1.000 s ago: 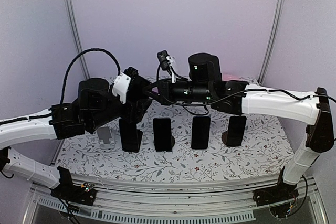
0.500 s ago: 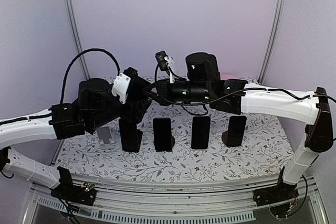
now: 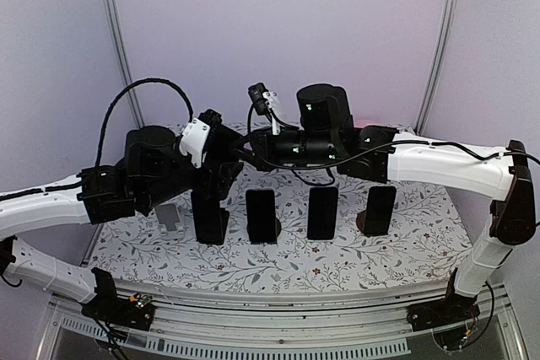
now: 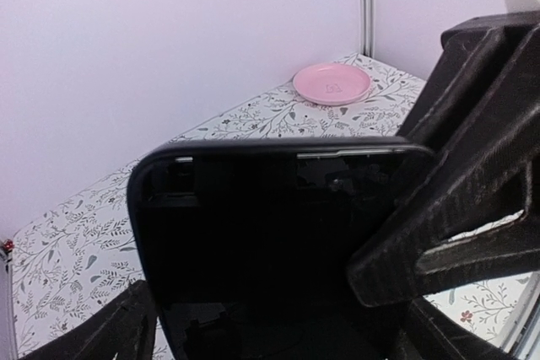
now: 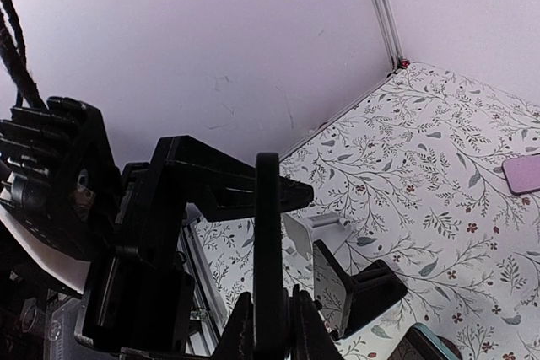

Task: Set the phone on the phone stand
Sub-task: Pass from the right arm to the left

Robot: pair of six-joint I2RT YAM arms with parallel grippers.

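The black phone (image 4: 270, 242) is held upright in the air between both grippers, above the back left of the table. My left gripper (image 4: 283, 326) is open around it, a finger at each side edge. My right gripper (image 5: 270, 309) is shut on it; in the right wrist view the phone (image 5: 268, 242) shows edge-on between the fingers. In the top view the grippers meet, left (image 3: 226, 151) and right (image 3: 253, 151), and the phone is hidden there. An empty white stand (image 3: 170, 218) and a black stand (image 3: 209, 218) sit below; both show in the right wrist view, white (image 5: 314, 232) and black (image 5: 350, 288).
Three other dark phones stand in a row on stands (image 3: 261, 212), (image 3: 322, 211), (image 3: 380, 208) on the floral tablecloth. A pink dish (image 4: 332, 83) sits at the far back corner. A pink flat item (image 5: 523, 174) lies on the cloth.
My right arm has shifted slightly down. The left arm has hardly moved.
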